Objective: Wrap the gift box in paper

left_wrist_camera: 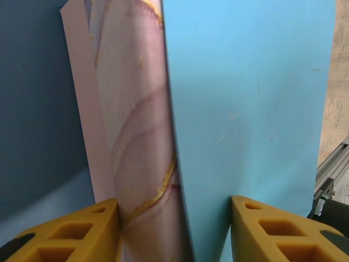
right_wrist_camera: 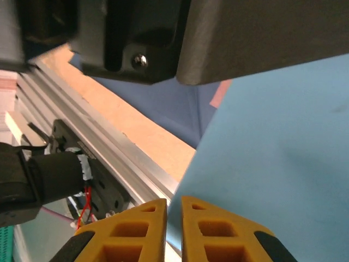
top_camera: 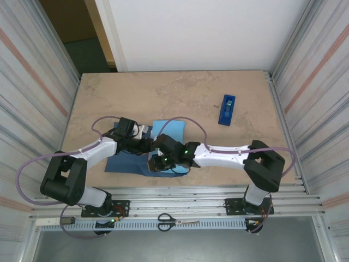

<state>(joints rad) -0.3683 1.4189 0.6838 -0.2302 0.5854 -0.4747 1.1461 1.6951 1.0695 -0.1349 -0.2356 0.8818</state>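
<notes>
In the left wrist view the left end effector (left_wrist_camera: 174, 204) stands part-open. Its yellow fingers (left_wrist_camera: 82, 234) are cut off at the bottom edge, with the marbled gift box (left_wrist_camera: 136, 136) and a sky-blue flap of the paper (left_wrist_camera: 251, 109) between them; whether they press is unclear. The right end effector (right_wrist_camera: 173, 203) is closed to a thin slit at the paper's edge, but a pinch cannot be confirmed. From above, both wrists hide the box at lower centre of the desk (top_camera: 163, 93), and a tape dispenser (top_camera: 227, 109) lies upper right.
</notes>
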